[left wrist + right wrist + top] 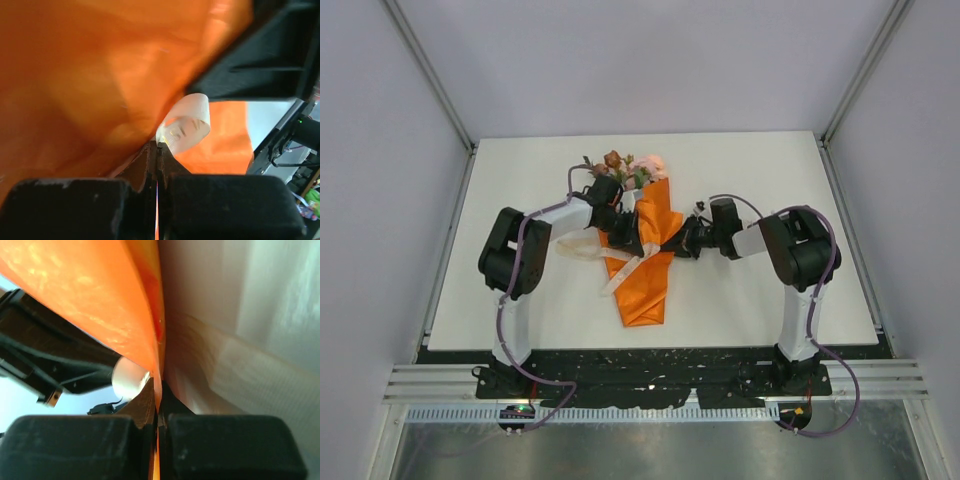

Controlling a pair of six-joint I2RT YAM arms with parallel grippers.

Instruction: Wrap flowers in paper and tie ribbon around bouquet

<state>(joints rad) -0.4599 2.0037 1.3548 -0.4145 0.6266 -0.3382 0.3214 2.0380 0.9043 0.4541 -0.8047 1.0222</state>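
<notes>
White table (770,180), crinkly orange bouquet (645,285) cone, pink and rust flowers (625,165) at far end, left gripper (157,146) pinching cream ribbon (189,125), right gripper (159,390) seemingly clamping paper (100,305)

A plain white worktop (740,290) filled the middle of the booth. Pale grey walls (650,60) rose on three sides and metal posts (430,75) ran up the corners. Along the near edge sat an aluminium rail (430,384), a white slotted strip (650,412), then dull sheet metal (650,455).
</notes>
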